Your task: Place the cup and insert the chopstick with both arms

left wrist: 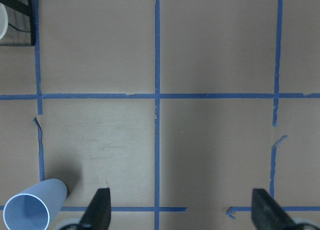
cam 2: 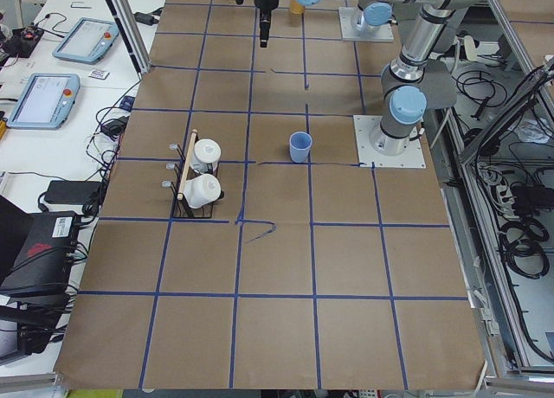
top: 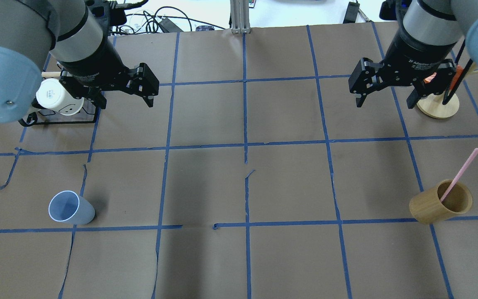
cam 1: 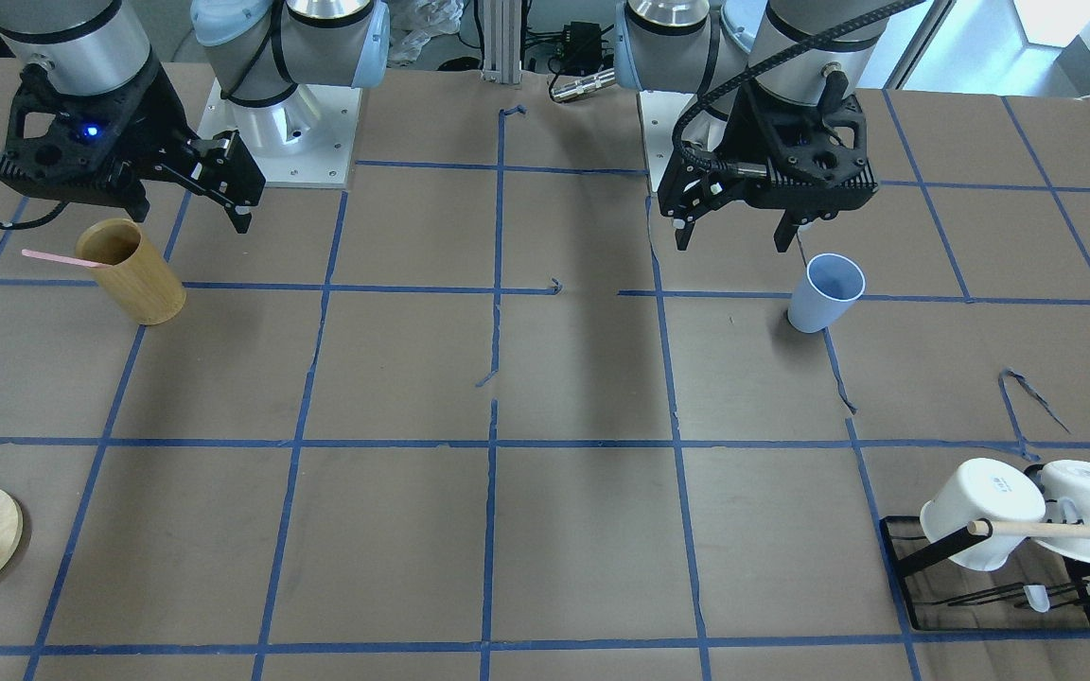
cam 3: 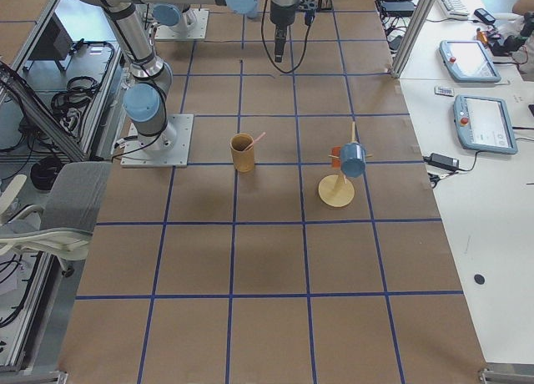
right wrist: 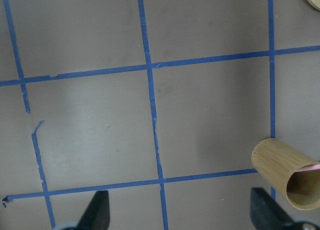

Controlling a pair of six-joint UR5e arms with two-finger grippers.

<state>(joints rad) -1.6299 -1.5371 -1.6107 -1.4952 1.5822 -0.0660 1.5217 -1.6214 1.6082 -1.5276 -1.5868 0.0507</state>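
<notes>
Hanging above the table (top: 239,187) with nothing in them, both arms are waiting at what I judge to be the very start of the job. The left gripper (top: 125,99) is holding its two fingers spread wide, and the right gripper (top: 385,101) is doing the same; neither one is touching any object.

The cup (top: 72,207) is standing upright on the robot's left side, mouth up. It is sitting near the left gripper but off to one side of it, not between the fingers. This arm is probably the one meant to take it.

The chopstick (top: 459,173) is leaning inside the tan wooden cup (top: 430,207) on the right side, its lower end down in the cup and its upper part sticking out over the rim. Leaning like this, it is offering a free length for the right gripper to pinch.

The two task things are sitting well apart, one on each arm's side, which is likely why both arms are being used. White mugs (cam 1: 980,515) are sitting on a rack, playing no part.
</notes>
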